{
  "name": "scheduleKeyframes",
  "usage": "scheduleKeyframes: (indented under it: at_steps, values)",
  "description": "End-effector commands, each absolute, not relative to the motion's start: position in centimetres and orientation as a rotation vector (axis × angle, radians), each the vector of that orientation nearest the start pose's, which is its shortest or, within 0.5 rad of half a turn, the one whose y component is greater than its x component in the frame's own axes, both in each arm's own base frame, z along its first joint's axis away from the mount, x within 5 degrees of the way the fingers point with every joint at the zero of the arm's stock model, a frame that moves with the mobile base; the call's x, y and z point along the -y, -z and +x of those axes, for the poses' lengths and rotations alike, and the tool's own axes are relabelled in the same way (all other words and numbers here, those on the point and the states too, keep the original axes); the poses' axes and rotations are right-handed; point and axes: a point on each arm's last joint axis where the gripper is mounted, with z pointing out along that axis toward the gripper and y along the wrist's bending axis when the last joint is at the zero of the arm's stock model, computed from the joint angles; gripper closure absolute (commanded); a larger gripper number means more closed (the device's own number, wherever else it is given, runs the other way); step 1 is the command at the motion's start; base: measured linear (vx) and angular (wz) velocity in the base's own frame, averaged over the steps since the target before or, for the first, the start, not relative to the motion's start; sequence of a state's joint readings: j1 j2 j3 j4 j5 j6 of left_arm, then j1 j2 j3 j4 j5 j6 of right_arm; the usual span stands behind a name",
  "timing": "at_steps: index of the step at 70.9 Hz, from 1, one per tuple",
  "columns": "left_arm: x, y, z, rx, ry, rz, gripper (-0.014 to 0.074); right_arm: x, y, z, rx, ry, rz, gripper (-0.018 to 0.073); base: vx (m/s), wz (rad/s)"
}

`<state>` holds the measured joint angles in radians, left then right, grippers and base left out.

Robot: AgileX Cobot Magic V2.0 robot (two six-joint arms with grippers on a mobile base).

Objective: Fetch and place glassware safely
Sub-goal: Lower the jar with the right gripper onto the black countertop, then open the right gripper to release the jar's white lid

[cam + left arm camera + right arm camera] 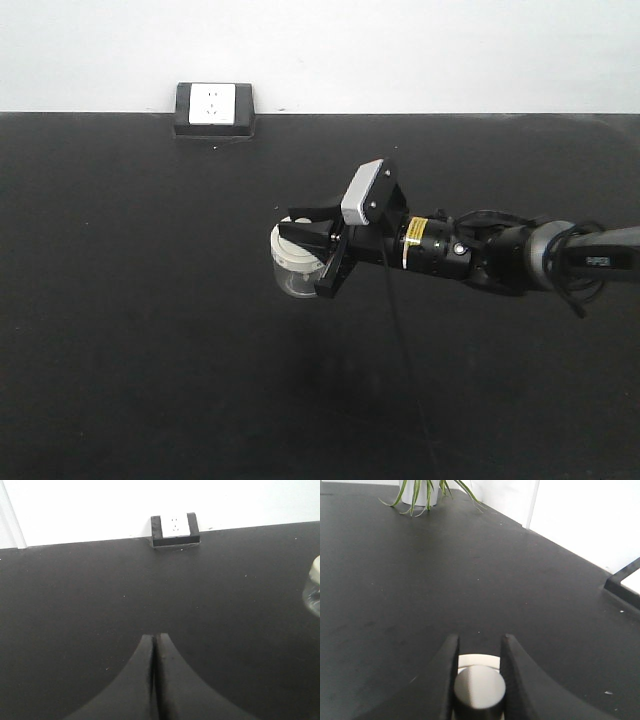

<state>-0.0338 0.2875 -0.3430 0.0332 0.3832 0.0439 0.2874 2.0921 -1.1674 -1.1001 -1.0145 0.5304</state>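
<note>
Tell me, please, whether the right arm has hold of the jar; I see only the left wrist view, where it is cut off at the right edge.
Observer: Yes; the right wrist view shows the right gripper with one finger against each side of the knob on the jar.
Operator: Is it upright?
Observer: In the front view it looks upright, lid on top; whether it touches the table I cannot tell.
Operator: Anything else around?
Observer: A potted plant stands at the table's far corner, seen from the right wrist.
</note>
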Motion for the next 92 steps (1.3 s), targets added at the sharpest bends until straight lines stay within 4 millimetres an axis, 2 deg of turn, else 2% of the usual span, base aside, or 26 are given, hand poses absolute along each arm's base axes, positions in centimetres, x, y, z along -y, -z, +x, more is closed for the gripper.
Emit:
scheduleKeyframes:
  at_steps: [1,26,42,50,61,76,81,88,92]
  values:
    - [0.2,-29.0,7.6,-1.727,-0.027,0.079,0.0603,-18.4,-19.5,38.6,-1.25,-0.789,-0.955,0.056,0.0,0.0]
    - [0.2,-29.0,7.6,-1.727,-0.027,0.079,0.0603,-18.4,-16.2,39.2,-1.278,-0.776,-0.94,0.056,0.0,0.0]
    - [0.2,-29.0,7.6,-1.727,-0.027,0.079,0.0603,-18.4,-16.0,39.3,-1.288,-0.775,-0.924,0.0557,0.0,0.0]
    - [0.2,-29.0,7.6,-1.727,-0.027,0.079,0.0603,-18.4,-16.0,39.3,-1.301,-0.795,-0.91,0.0522,0.0,0.0]
    - [0.2,-29.0,7.6,-1.727,-0.027,0.079,0.0603,-18.4,-16.0,39.3,-1.297,-0.8,-0.91,0.0366,0.0,0.0]
    - [0.2,-29.0,7.6,-1.727,-0.027,0.079,0.0603,-18.4,-16.1,39.3,-1.296,-0.799,-0.906,0.0003,0.0,0.0]
    - [0.2,-29.0,7.6,-1.727,-0.027,0.079,0.0603,-18.4,-16.1,39.4,-1.297,-0.798,-0.894,-0.0089,0.0,0.0]
    - [0.2,-29.0,7.6,-1.727,-0.027,0.079,0.0603,-18.3,-16.1,39.4,-1.298,-0.797,-0.885,-0.0169,0.0,0.0]
    - [0.2,-29.0,7.6,-1.727,-0.027,0.079,0.0603,-18.3,-16.3,39.4,-1.294,-0.795,-0.885,-0.017,0.0,0.0]
